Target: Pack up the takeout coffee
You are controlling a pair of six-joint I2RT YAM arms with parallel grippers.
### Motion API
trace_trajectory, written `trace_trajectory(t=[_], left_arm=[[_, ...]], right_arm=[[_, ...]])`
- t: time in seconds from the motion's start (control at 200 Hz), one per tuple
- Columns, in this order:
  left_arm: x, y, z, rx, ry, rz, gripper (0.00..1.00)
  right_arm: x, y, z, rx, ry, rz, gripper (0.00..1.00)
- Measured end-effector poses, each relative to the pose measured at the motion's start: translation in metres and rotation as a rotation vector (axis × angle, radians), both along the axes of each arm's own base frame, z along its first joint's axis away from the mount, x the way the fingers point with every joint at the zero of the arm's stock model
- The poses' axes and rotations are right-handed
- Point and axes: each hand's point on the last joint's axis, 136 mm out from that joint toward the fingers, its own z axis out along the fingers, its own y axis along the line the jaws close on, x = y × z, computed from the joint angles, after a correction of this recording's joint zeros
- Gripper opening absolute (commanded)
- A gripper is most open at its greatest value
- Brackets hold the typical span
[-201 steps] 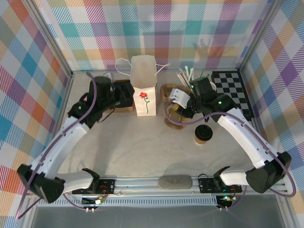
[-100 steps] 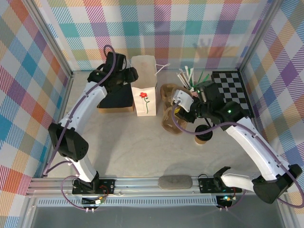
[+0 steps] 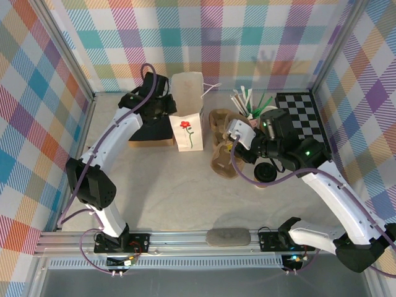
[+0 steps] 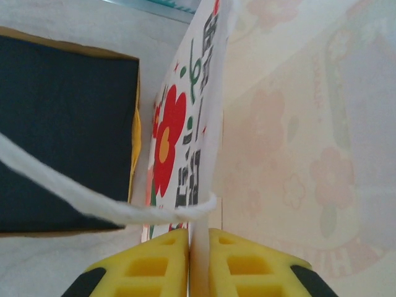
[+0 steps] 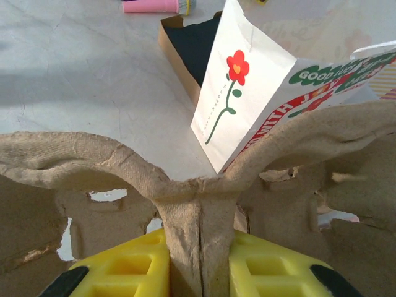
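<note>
**Two grips locked, coffee not yet packed**

Starting far left at the dark tray (image 3: 151,131): hovered over a sec ago, now left behind. Up to the left gripper (image 4: 199,235): was gaping, has now snapped shut on the side wall of the paper bag (image 3: 187,111). Thin sheet pinched btwn both yellow fingers (image 4: 161,260), w/ the white handle cord (image 4: 93,201) draped just in front. Prob. means bag steadied and held ready for loading. Standing upright, rose print to the near side, just beside the tray.

Moving right to the pulp carrier (image 3: 221,150): clamped by the right gripper (image 5: 199,241), jaws tight on the centre ridge, cup wells spreading to both sides. Shifted a touch & tipped vs a sec ago, sitting btwn bag and cup. No cup seen in the wells.

Further right to the coffee cup (image 3: 267,172): hasn't budged. Black-lidded, standing on the table (image 3: 185,198) just beside the carrier, partly hidden from above. Not in carrier, not in bag.

Judging from that: both holders secured, drink itself untouched, so early-to-mid task. Expecting cup into carrier or carrier into bag next; can't say which.
</note>
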Motion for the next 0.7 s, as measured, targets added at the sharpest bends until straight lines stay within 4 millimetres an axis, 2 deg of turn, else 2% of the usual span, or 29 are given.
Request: trace_trajectory(t=[0.135, 0.24, 0.445, 0.695], left_arm=[[-0.024, 0.003, 0.004, -0.015, 0.000, 0.000, 0.14], [-0.046, 0.010, 0.014, -0.044, -0.015, 0.008, 0.14], [-0.083, 0.010, 0.032, -0.111, -0.051, 0.004, 0.14], [-0.136, 0.001, 0.024, -0.148, -0.042, -0.010, 0.15]], right_arm=[[-0.002, 0.001, 0.001, -0.001, 0.003, 0.006, 0.24], [-0.006, 0.000, 0.005, 0.009, -0.002, 0.013, 0.24], [-0.019, -0.003, 0.030, 0.062, -0.046, 0.032, 0.22], [-0.031, -0.004, 0.048, 0.107, -0.076, 0.058, 0.22]])
